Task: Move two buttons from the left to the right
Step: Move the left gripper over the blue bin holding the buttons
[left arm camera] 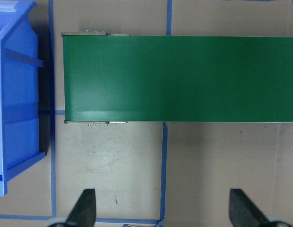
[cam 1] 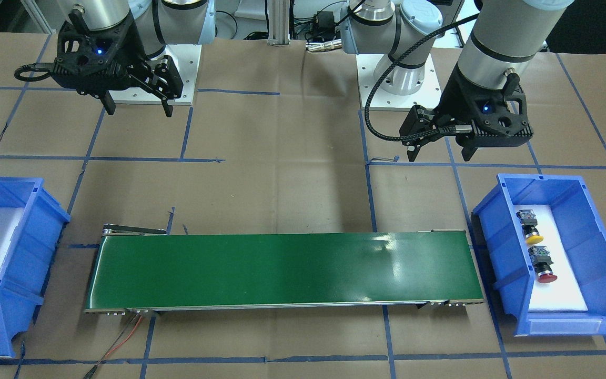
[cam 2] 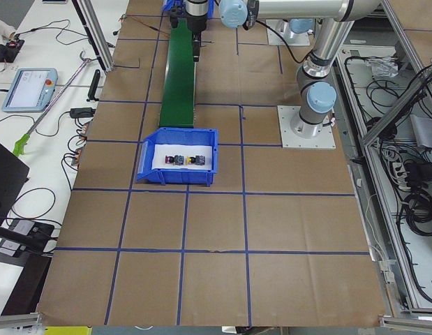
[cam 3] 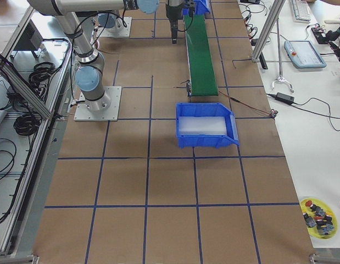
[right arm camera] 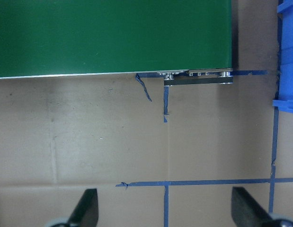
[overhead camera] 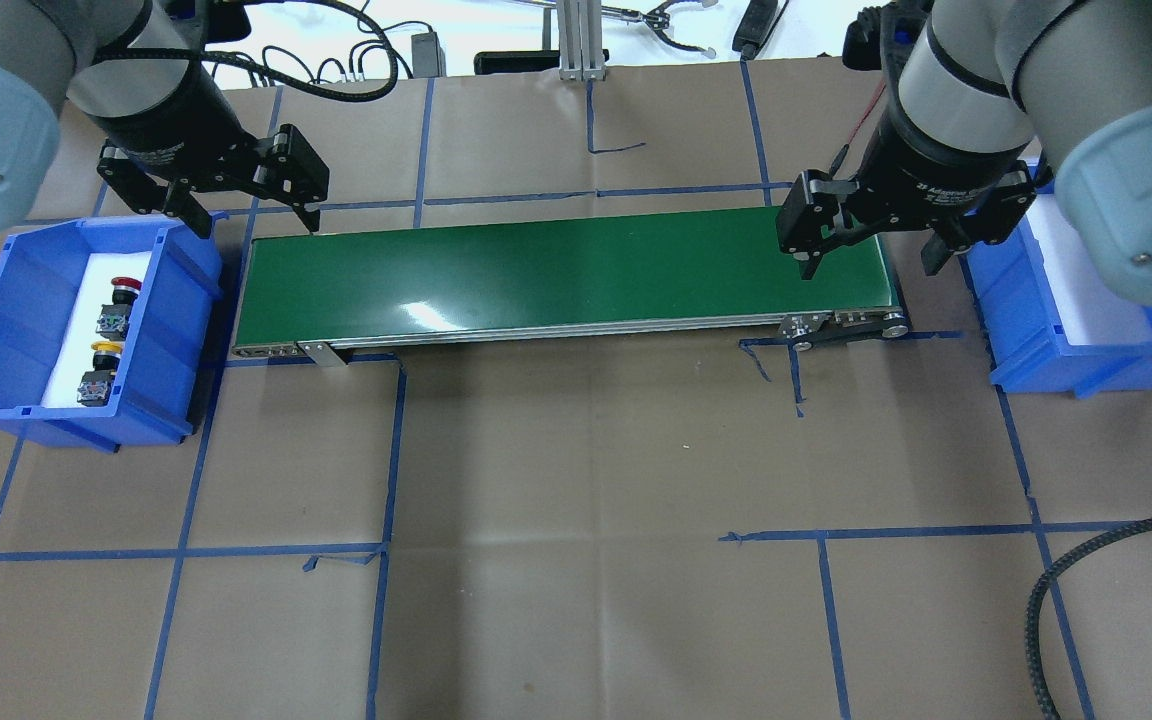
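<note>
Hovering above the worktop, both claws spread wide and gripping nothing: left claw near one end of the green conveyor belt, right claw near the other. Yellow button and red button lie close together on the white liner of the blue bin, below and outboard of the left claw, well clear of its fingertips. Second blue bin sits below and outboard of the right claw.
</note>
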Controlling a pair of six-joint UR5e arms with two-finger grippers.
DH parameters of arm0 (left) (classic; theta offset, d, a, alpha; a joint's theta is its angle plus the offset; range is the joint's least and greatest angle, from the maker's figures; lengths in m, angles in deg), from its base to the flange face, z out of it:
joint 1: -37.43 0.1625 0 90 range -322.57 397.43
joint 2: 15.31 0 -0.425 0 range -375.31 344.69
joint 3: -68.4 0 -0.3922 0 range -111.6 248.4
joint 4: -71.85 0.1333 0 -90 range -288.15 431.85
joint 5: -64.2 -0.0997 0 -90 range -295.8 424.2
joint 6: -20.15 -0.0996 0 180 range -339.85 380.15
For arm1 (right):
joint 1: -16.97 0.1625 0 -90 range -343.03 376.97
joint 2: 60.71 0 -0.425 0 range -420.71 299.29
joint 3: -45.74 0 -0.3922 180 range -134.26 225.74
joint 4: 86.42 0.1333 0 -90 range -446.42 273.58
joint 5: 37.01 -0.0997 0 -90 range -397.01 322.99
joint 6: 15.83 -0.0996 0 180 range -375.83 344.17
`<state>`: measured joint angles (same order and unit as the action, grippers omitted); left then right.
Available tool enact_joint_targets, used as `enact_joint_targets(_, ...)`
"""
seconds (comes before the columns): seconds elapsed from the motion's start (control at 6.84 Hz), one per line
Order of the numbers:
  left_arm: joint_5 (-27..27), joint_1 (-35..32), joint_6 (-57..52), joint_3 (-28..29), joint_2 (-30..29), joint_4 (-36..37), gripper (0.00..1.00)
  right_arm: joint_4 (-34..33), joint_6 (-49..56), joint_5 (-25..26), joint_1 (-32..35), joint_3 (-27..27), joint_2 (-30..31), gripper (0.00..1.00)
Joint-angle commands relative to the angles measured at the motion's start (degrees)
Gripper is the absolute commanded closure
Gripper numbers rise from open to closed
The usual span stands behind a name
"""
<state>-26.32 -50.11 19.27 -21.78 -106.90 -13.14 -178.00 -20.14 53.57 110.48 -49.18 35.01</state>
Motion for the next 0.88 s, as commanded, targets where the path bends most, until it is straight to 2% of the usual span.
enact_joint_targets(0.0, 0.1, 0.0, 0.0, 0.1, 0.0, 0.0, 0.0, 0.0, 0.0, 0.0, 0.0, 0.0, 0.0, 0.0)
enact_joint_targets(0.73, 0.2, 0.0, -0.1, -0.3, 0.0, 0.0, 0.0, 0.1, 0.0, 0.1, 0.0, 0.0, 0.1, 0.0)
